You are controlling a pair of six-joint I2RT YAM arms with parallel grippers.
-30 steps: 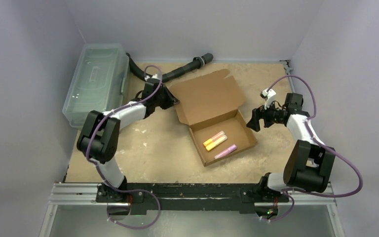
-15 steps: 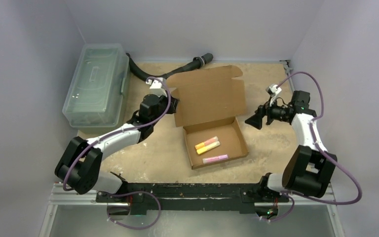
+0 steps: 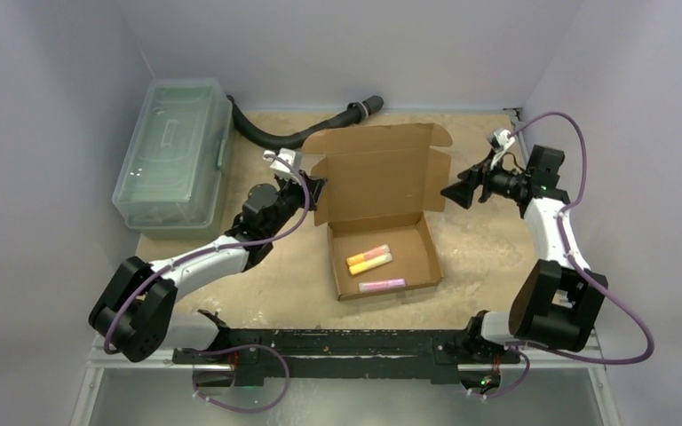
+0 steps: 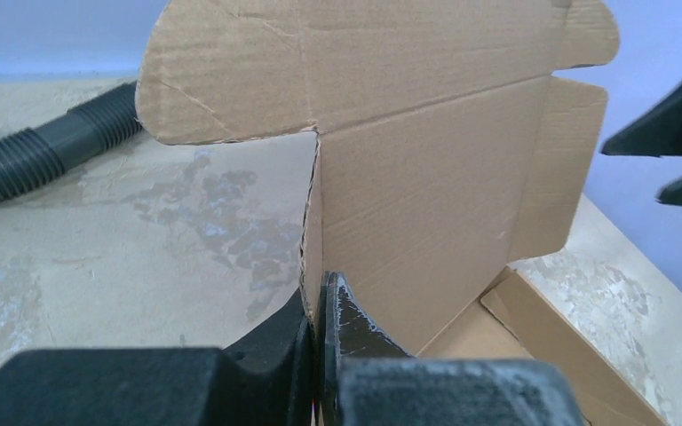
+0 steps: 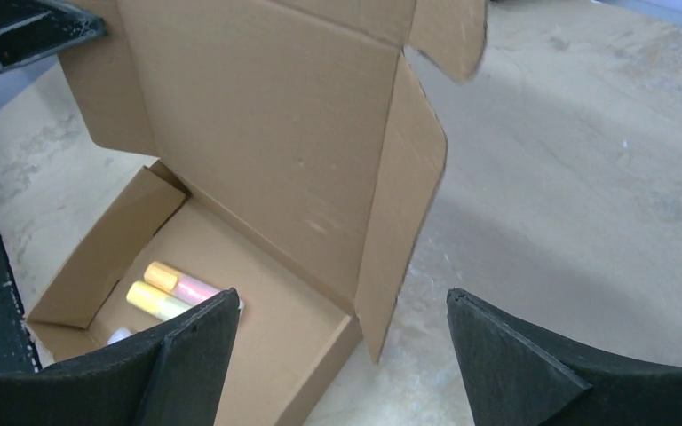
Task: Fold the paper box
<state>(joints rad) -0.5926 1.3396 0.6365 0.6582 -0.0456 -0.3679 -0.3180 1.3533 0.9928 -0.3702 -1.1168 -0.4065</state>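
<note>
The paper box (image 3: 380,226) was set at the middle of the bench (image 3: 488,257). Its shallow tray (image 3: 413,244) lay toward 6 o'clock, and its lid (image 3: 377,177) was raised from the hinge on the tray's 12 o'clock side. Nearest in the tray, a lilac marker (image 3: 382,285) was laid along the 6 o'clock wall. Just beyond it, an orange-and-pink marker and a yellow marker were laid side by side, touching.

The lid was held tilted up, with its front flap bent over at the top and a side flap hanging at each end. At 9 o'clock of the lid, the left hand (image 3: 313,189) was pressed together on the cardboard. In the left wrist view its fingers (image 4: 346,324) were seen pinching the lid's left edge between them.

At 3 o'clock of the lid, the right hand (image 3: 455,191) was held spread wide. In the right wrist view the lid's right side flap (image 5: 400,204) was framed between the parted fingers (image 5: 186,346), just ahead of them. No contact with the cardboard could be made out.

Farther back, a black ribbed hose (image 3: 306,135) was laid across the bench toward 12 o'clock. A clear plastic bin (image 3: 173,151) with its lid on stood at 10 o'clock, well apart from the box.
</note>
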